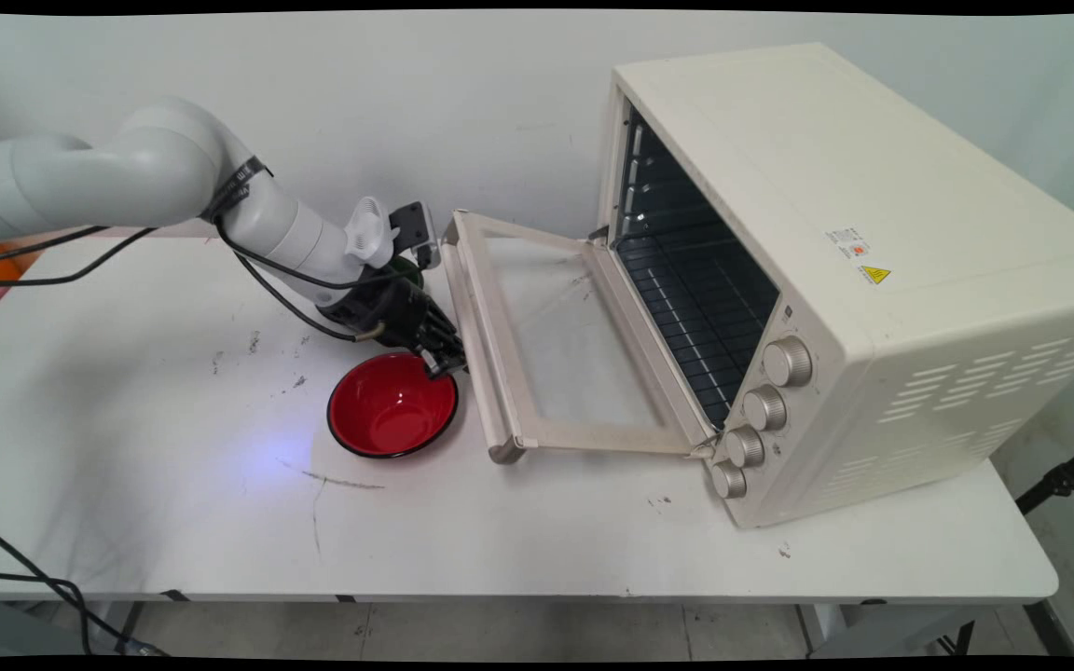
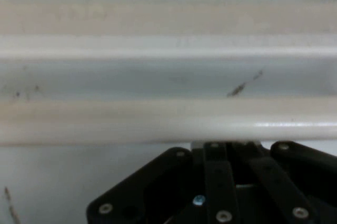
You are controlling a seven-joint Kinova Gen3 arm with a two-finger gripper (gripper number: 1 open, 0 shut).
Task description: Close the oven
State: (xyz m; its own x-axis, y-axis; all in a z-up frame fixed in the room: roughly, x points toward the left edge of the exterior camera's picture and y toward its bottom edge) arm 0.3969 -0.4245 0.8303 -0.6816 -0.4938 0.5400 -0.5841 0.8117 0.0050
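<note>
White table (image 1: 173,447): arm slants down, end effector (image 1: 448,359) at oven door handle (image 1: 481,354); grip unclear.

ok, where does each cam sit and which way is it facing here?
Main view: fixed above the table's near side, looking down across it at the wall; shows the white arm entering from the left, hand low between red bowl and open oven door.
Hand view: on the hand, looking along it at the door handle close up; only black linkage shows.
Shared: the door handle.
</note>
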